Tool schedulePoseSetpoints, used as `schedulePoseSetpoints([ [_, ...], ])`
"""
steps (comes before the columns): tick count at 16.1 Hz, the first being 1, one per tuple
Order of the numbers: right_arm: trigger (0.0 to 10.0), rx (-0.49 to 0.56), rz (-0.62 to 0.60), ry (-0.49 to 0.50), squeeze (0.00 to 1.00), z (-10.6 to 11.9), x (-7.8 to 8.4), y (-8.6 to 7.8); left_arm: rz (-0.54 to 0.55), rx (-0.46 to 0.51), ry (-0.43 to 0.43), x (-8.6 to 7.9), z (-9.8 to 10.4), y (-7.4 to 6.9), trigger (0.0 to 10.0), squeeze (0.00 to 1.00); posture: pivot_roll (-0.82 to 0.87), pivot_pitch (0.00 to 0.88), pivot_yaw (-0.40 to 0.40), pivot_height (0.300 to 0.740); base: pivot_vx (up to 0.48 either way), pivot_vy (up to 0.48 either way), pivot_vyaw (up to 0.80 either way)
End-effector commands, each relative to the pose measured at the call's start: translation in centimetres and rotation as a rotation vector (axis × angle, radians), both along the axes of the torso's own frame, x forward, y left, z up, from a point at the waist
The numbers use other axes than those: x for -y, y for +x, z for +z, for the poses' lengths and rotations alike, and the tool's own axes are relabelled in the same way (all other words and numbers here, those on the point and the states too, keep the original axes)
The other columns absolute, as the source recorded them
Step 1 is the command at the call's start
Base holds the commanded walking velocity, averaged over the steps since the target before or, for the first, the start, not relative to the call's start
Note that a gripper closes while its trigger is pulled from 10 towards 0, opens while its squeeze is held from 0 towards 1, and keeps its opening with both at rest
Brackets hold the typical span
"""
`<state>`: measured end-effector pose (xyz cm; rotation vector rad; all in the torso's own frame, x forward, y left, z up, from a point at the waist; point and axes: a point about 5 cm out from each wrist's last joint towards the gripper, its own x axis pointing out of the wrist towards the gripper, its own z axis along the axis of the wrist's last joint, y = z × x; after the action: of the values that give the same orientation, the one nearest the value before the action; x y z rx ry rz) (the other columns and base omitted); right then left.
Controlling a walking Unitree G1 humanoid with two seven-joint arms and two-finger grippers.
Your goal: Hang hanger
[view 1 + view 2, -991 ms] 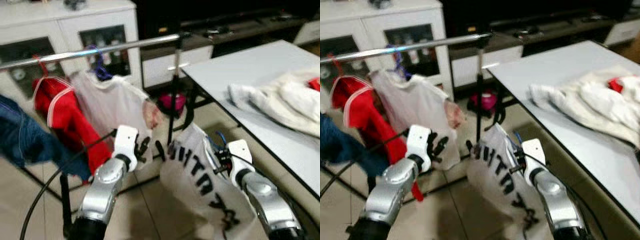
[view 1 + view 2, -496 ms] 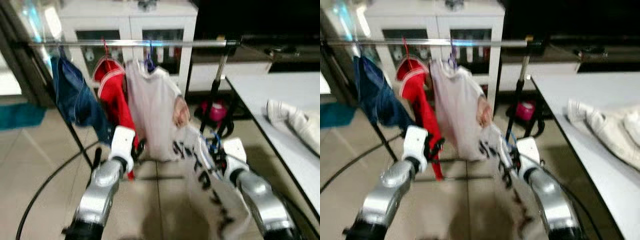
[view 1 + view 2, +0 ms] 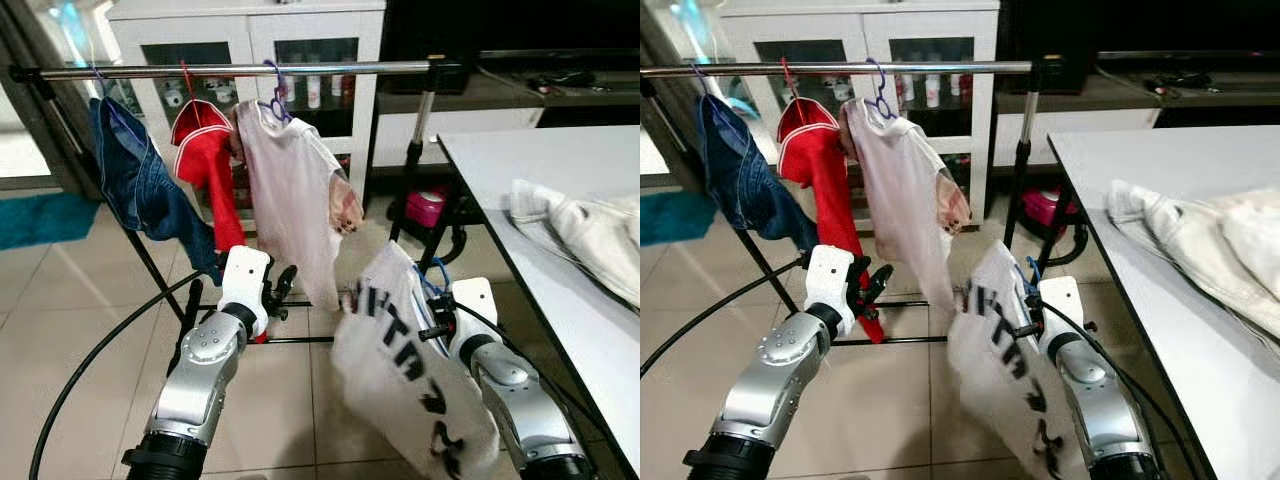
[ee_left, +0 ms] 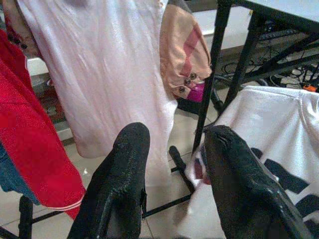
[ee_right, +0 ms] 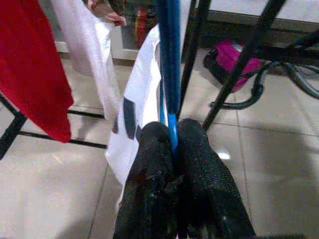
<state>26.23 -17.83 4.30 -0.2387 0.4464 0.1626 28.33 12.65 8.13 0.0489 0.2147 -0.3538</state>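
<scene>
Three garments on a horizontal silver metal rail (image 3: 250, 70) at the far side: blue denim (image 3: 135, 190) left, red top with white trim (image 3: 208, 165) middle, pale pink shirt (image 3: 295, 190) right. One white shirt with black lettering (image 3: 400, 370) on a blue plastic hanger (image 5: 169, 64), low and near, right of centre, pinched between the closed fingers of the right gripper (image 5: 173, 144). Left gripper (image 4: 172, 164) raised forward toward the pink shirt, fingers spread, empty. One heap of white cloth (image 3: 585, 235) on the white table (image 3: 520, 160) at right.
</scene>
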Motion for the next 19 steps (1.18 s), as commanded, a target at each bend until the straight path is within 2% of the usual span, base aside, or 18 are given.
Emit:
schedulePoseSetpoints([
  [1, 10.0, 0.036, -0.027, 0.003, 0.00, 0.8, 0.0, 0.5, 0.001, 0.011, 0.000, -0.3, 0.3, 0.1, 10.0, 0.00, 0.00, 0.000, 0.046, 0.740, 0.000, 0.000, 0.00],
  [6, 10.0, 0.075, -0.054, 0.023, 0.00, 1.2, -0.5, 1.2, 0.009, -0.001, -0.003, -0.9, 0.1, -0.2, 10.0, 0.00, 0.02, 0.000, 0.045, 0.740, 0.282, 0.000, 0.00],
  [9, 10.0, 0.116, -0.076, 0.069, 0.00, 1.8, -0.7, 1.4, 0.025, 0.011, -0.014, -1.4, 0.2, -0.3, 10.0, 0.00, 0.01, 0.000, 0.047, 0.740, 0.328, 0.000, 0.00],
  [19, 10.0, 0.158, -0.098, 0.084, 0.00, 2.6, -0.4, 1.9, 0.014, 0.026, -0.016, -1.2, 0.5, 0.1, 10.0, 0.00, 0.01, 0.000, 0.051, 0.740, 0.345, 0.000, 0.00],
])
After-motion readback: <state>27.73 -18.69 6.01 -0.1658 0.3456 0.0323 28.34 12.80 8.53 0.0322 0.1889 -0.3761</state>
